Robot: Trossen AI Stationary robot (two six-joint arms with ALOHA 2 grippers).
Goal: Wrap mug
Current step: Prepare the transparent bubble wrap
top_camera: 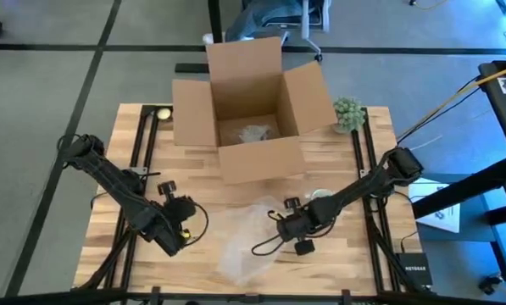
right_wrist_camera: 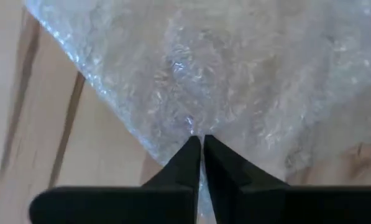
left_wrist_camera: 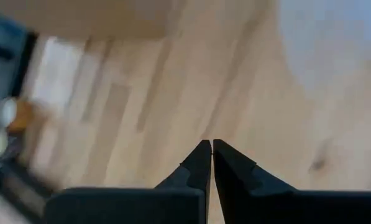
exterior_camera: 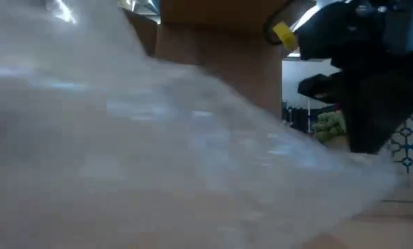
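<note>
Wooden table [top_camera: 346, 182], open cardboard box [top_camera: 251, 106] at far centre with crumpled wrap inside. Bubble wrap sheet [top_camera: 246, 237] lies flat near centre. Right gripper [top_camera: 280, 225] at the sheet's right edge, fingers pressed together, empty. Left gripper [top_camera: 178, 240] left of the sheet, fingers pressed together, empty. Can't spot the mug.

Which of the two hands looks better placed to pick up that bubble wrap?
The right hand, probably. Its closed fingertips already sit at the edge of the bubble wrap, while the left hand points at bare table beside it.
</note>
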